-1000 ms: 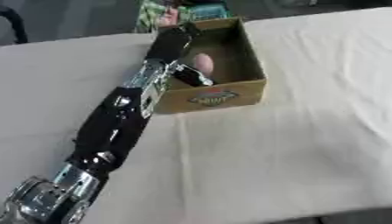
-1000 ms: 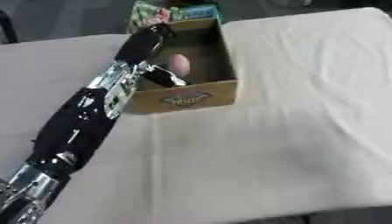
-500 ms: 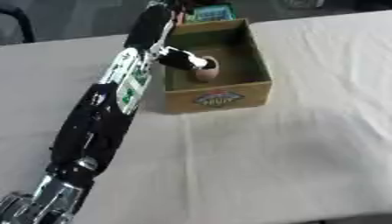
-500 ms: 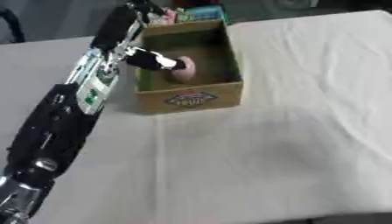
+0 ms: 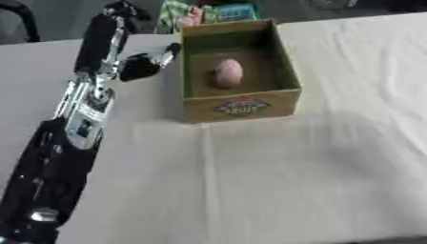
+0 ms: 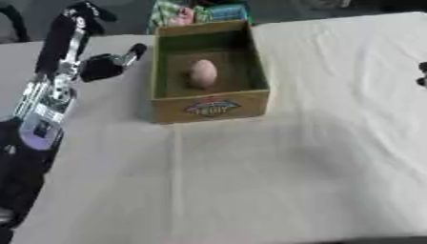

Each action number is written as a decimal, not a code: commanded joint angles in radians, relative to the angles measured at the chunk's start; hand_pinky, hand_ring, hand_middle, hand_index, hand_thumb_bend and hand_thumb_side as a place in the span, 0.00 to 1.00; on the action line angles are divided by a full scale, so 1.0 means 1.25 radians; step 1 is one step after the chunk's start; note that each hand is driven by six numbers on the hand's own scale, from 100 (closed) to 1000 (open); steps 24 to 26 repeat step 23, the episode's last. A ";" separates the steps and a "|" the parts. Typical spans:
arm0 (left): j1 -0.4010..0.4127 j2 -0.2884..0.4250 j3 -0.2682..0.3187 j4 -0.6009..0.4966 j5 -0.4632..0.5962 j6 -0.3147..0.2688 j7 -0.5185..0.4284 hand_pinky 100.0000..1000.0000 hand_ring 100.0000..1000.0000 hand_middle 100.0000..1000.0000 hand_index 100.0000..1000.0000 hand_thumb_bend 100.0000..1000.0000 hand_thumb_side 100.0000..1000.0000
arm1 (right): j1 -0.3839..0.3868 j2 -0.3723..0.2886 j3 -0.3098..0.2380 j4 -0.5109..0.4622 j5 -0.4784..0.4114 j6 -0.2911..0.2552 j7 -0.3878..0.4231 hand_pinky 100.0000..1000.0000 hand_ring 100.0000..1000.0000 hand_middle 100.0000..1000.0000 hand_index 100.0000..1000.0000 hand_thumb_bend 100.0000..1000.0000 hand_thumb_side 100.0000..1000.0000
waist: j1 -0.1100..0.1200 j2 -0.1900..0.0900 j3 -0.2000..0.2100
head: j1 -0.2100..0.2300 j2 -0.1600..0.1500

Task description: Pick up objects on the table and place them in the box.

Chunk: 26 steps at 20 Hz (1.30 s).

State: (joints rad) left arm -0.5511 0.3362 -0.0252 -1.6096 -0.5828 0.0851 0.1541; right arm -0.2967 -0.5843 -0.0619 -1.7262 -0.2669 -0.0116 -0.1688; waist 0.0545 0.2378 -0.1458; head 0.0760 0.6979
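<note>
We had drawn our left hand (image 5: 143, 64) back out of the box (image 5: 238, 107); a second before it had been reaching down inside, over the pink egg-shaped object (image 5: 228, 72), and half a second before it was still at the left wall. Now it hung just left of the box, clear of the rim, with nothing between its fingers, which looked loosely spread. The object lay alone on the box floor, near the middle, touching no wall. We judged that placement done. Beyond the box's far end sat some colourful packets (image 5: 200, 13); whether they were on the counter (image 5: 317, 181) we could not tell. Our right hand (image 6: 423, 75) only just showed at the right edge, its fingers unreadable.
</note>
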 commanded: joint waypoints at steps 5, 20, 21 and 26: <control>0.134 0.061 0.062 -0.179 0.323 0.071 0.072 0.51 0.49 0.56 0.63 0.48 0.45 | -0.005 -0.013 -0.013 -0.010 0.000 -0.001 -0.007 0.61 0.68 0.67 0.80 0.00 0.18 | -0.009 -0.004 0.016 | -0.004 0.010; 0.212 0.009 0.082 -0.188 0.378 0.045 0.105 0.50 0.49 0.55 0.62 0.46 0.47 | 0.000 -0.004 -0.015 -0.020 0.001 0.000 -0.010 0.61 0.68 0.67 0.80 0.00 0.18 | -0.012 -0.001 0.016 | 0.026 0.034; 0.214 0.007 0.083 -0.187 0.379 0.045 0.105 0.50 0.49 0.55 0.62 0.46 0.47 | 0.000 -0.004 -0.016 -0.020 0.001 0.000 -0.011 0.61 0.68 0.67 0.80 0.00 0.18 | -0.011 -0.001 0.016 | 0.028 0.034; 0.217 0.004 0.083 -0.185 0.382 0.044 0.106 0.50 0.49 0.55 0.62 0.46 0.47 | 0.000 -0.003 -0.016 -0.021 0.000 0.000 -0.012 0.61 0.68 0.67 0.80 0.00 0.18 | -0.010 -0.001 0.016 | 0.030 0.034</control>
